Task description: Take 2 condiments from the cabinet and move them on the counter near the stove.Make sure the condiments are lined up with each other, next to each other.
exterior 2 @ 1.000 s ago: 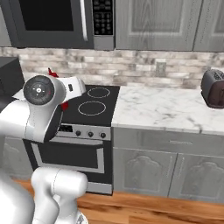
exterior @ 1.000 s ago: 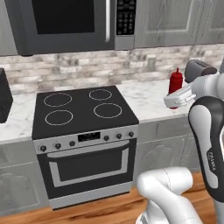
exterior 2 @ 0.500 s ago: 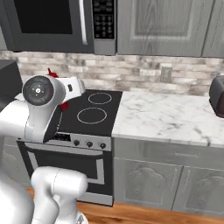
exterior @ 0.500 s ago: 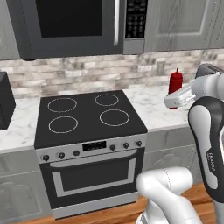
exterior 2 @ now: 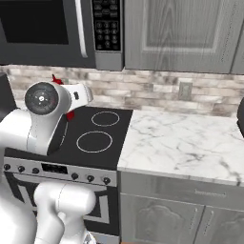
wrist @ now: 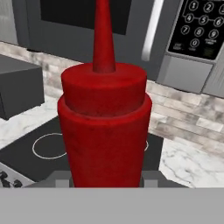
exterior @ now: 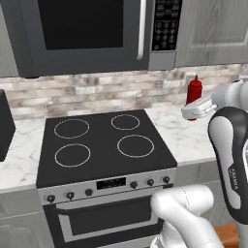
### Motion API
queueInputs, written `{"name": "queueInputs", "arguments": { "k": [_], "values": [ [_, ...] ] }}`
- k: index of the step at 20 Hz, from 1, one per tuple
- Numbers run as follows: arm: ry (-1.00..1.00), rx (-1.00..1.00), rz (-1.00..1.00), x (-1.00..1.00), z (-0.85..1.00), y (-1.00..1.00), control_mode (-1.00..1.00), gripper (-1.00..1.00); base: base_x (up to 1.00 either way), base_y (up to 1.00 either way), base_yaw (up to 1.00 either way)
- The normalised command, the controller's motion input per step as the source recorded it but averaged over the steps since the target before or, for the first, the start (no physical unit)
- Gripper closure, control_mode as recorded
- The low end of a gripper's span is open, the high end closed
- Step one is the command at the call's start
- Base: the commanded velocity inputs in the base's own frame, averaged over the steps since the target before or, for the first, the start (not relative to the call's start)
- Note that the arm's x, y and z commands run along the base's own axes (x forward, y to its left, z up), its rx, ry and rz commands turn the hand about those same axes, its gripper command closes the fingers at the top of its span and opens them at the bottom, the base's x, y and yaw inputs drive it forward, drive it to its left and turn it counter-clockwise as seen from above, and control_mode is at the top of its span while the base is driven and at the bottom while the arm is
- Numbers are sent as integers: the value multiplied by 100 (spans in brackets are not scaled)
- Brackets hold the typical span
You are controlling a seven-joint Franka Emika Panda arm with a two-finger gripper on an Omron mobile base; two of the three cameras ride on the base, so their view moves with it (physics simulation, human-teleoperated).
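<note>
One red condiment bottle (wrist: 105, 127) fills the hand view from close up, its tapered nozzle pointing up. My gripper (exterior: 194, 105) is shut on it, holding it in the air in front of the black stove (exterior: 104, 145). In the right base view a bit of the bottle (exterior 2: 70, 115) peeks out behind my arm, above the stove (exterior 2: 97, 138). The other condiment is out of view.
A black-and-steel microwave (exterior: 92, 34) hangs over the stove. A dark appliance (exterior: 4, 126) stands on the counter left of the stove. Grey wall cabinet doors (exterior 2: 181, 33) are closed above a long marble stretch (exterior 2: 186, 143). A brick backsplash runs behind.
The base has driven forward, so the whole scene looks closer in both base views. The bottle has stayed in my grip and the arm's pose looks the same.
</note>
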Motion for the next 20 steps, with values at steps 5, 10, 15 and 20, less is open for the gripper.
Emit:
{"name": "queueInputs", "arguments": {
  "k": [5,10,15,20],
  "values": [
    [0,0,0,0,0,0,100,100,60,0,1],
    [0,0,0,0,0,0,100,100,70,0,0],
    [0,0,0,0,0,0,100,100,41,0,0],
    [0,0,0,0,0,0,100,100,2,0,0]
  ]
}}
